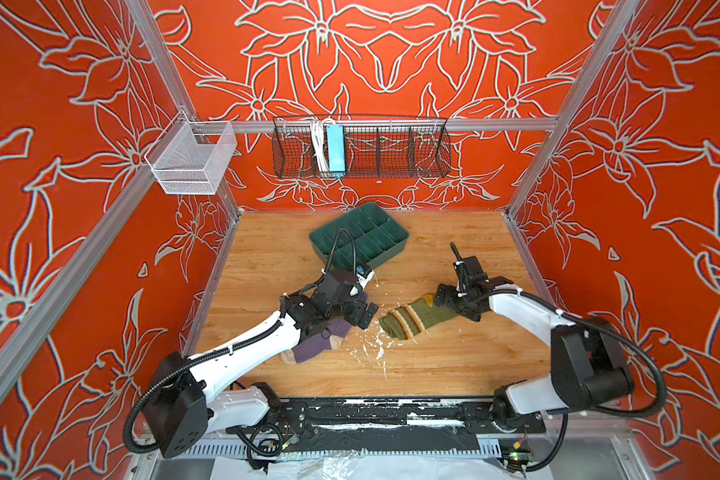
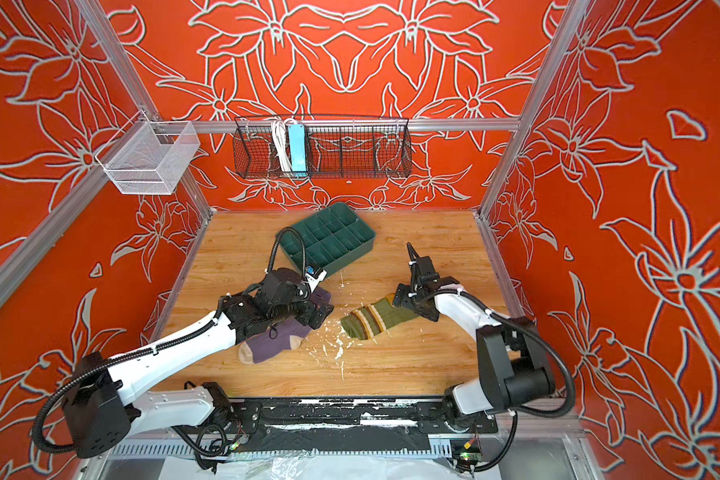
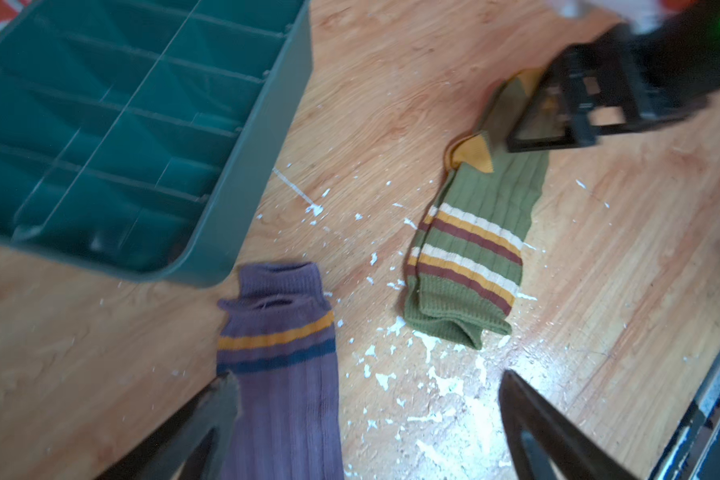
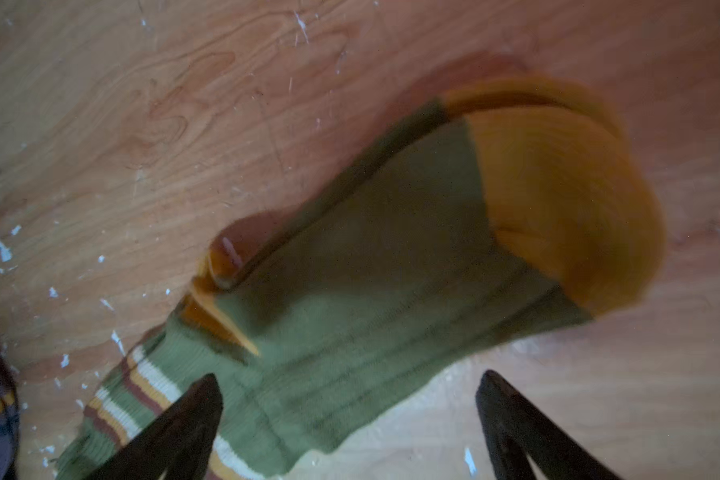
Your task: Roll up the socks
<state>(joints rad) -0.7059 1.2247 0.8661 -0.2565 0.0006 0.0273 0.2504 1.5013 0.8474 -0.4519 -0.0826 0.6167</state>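
The wooden worktop (image 1: 454, 357) carries a dark green divided tray (image 1: 391, 251) near its back edge. Nearer the middle lie the purple sock (image 1: 312, 347), left, and the olive striped sock (image 1: 416, 318), right, apart. The left tool (image 3: 368, 376) gapes wide above the purple sock's leg, the right tool (image 4: 350, 376) wide above the olive sock's foot.
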